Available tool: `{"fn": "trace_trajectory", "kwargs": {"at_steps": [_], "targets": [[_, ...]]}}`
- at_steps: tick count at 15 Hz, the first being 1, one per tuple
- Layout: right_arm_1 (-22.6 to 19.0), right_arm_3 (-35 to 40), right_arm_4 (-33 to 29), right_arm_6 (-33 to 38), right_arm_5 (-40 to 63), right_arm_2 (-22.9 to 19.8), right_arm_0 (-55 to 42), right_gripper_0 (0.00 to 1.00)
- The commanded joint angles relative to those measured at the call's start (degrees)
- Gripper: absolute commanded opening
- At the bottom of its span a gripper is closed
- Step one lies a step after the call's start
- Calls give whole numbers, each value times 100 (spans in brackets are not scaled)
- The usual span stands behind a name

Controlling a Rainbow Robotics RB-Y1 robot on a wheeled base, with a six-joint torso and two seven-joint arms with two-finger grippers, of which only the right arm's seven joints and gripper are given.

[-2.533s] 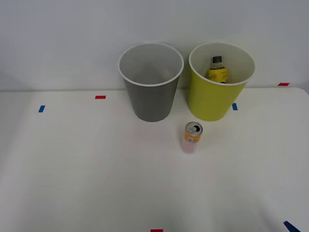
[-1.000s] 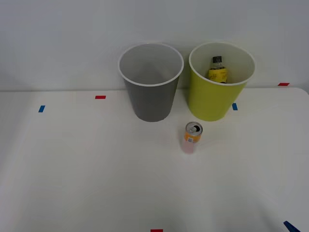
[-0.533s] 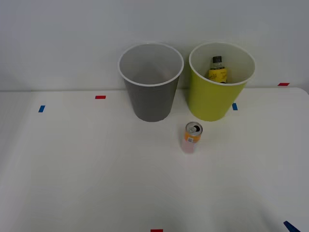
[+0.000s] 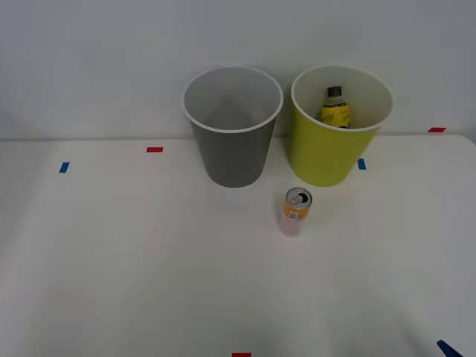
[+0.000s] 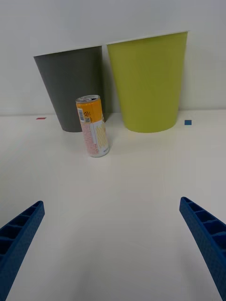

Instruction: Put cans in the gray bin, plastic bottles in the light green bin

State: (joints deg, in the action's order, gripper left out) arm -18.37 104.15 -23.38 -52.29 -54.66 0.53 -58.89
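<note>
A small can (image 4: 296,211) with an orange upper band and pale pink body stands upright on the white table, in front of the gap between the two bins. The gray bin (image 4: 233,126) stands at the back, with the light green bin (image 4: 340,125) to its right. A black-capped, yellow-labelled plastic bottle (image 4: 335,107) lies inside the light green bin. In the right wrist view the can (image 5: 93,126) stands ahead of my right gripper (image 5: 113,244), before the gray bin (image 5: 73,88) and the light green bin (image 5: 149,81). The blue fingers (image 5: 19,235) are spread wide, nothing between them.
Small red tape marks (image 4: 154,149) and blue tape marks (image 4: 64,167) dot the white table (image 4: 149,268). A plain pale wall rises right behind the bins. The table's right edge runs near a red mark at the back right corner.
</note>
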Motion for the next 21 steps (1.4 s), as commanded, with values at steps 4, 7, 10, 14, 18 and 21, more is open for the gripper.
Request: {"fn": "trace_trajectory", "kwargs": {"at_steps": [4, 7, 10, 14, 18, 21], "targets": [[0, 0, 0, 0, -1, 0, 0, 100], [62, -149, -35, 0, 26, 70, 44, 100], [-18, -237, -26, -62, -370, 0, 62, 100], [-193, -246, -9, -141, -414, 97, 141, 100], [-237, -246, 158, -220, -414, 448, 369, 100], [-237, -246, 229, -343, -264, 545, 642, 100]]}}
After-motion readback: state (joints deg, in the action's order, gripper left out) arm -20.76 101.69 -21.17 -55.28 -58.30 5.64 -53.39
